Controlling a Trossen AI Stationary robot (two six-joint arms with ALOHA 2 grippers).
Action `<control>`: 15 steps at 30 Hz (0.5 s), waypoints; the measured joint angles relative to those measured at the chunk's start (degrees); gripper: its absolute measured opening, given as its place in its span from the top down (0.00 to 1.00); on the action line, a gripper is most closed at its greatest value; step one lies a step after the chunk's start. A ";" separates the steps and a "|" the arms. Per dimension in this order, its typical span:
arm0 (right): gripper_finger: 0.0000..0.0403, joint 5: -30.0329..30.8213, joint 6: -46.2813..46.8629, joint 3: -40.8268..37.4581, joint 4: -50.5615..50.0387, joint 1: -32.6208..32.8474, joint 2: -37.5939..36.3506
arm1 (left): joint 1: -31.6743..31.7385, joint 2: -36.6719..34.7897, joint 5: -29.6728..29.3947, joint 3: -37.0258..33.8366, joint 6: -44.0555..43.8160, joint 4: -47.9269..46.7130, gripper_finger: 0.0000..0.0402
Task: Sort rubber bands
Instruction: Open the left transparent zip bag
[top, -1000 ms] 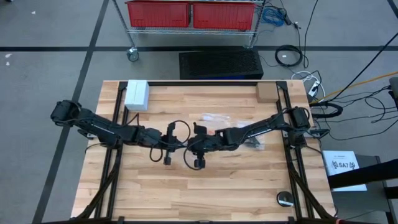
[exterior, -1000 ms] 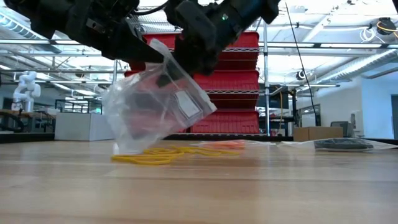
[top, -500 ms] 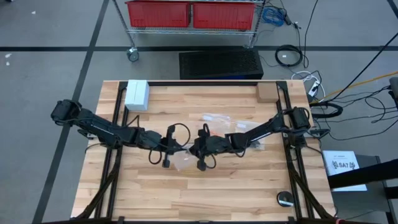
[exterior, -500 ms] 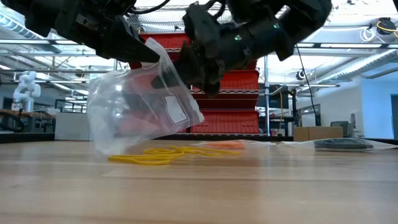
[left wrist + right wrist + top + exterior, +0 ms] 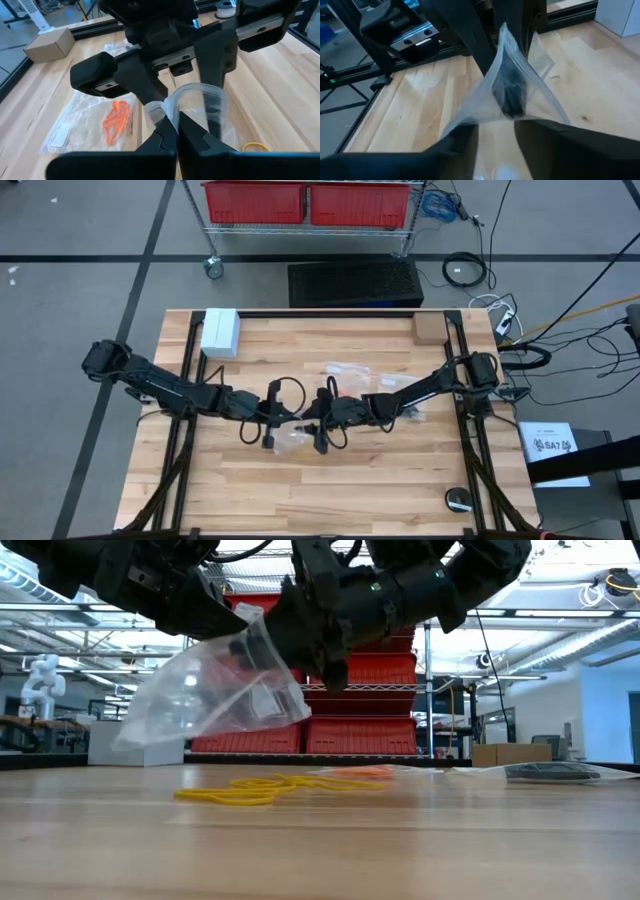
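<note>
My left gripper [image 5: 172, 131] is shut on a clear plastic bag [image 5: 215, 695] held over the middle of the table [image 5: 400, 470]. My right gripper [image 5: 496, 145] faces it from the right. Its fingers are open at the bag's mouth, one on each side of the film. No rubber bands show inside the bag. Yellow rubber bands [image 5: 245, 790] lie loose on the wood below. Orange rubber bands [image 5: 117, 117] lie with another clear bag [image 5: 85, 125] farther back. My left gripper pinches the bag's top rim [image 5: 167, 107] between its two fingers, coming nearly level from the table's left. The bag hangs clear of the table and slants down away from the rim. My right gripper has one finger [image 5: 215, 75] in the bag's open mouth and the other [image 5: 142, 85] outside, by the rim. I cannot tell whether they press on the film.
A white box [image 5: 220, 332] stands at the far left corner and a cardboard box [image 5: 428, 328] at the far right. More clear bags [image 5: 345, 370] lie behind the grippers, and a dark one [image 5: 412, 410] lies under the right arm. A small round thing [image 5: 459, 500] sits at the near right.
My right gripper has tipped closer to level, its fingers coming to the bag's mouth. The bag's lower end has swung up toward the table's left and hangs clear of the wood. Its rim has stayed in my left gripper.
</note>
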 joint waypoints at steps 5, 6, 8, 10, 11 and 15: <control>0.61 -0.02 1.10 0.05 -1.29 0.00 0.00 | 0.02 0.00 0.28 0.00 0.18 0.06 1.00; 0.61 -0.04 1.36 0.07 -1.94 0.09 0.00 | 0.02 0.00 0.58 0.00 0.28 0.04 1.00; 0.61 0.13 1.23 0.07 -3.42 0.55 0.00 | 0.02 0.00 0.72 0.00 0.46 0.00 1.00; 0.62 0.20 0.44 0.07 -4.38 1.01 -0.26 | 0.00 0.00 0.43 0.00 1.40 0.00 1.00; 0.63 0.26 -0.08 0.07 -5.11 1.20 -0.63 | -0.04 -0.05 -0.52 0.00 1.91 -0.04 1.00; 0.62 3.51 -2.14 0.10 -10.02 1.48 -3.63 | 0.02 -2.24 -4.45 0.02 2.99 -2.43 1.00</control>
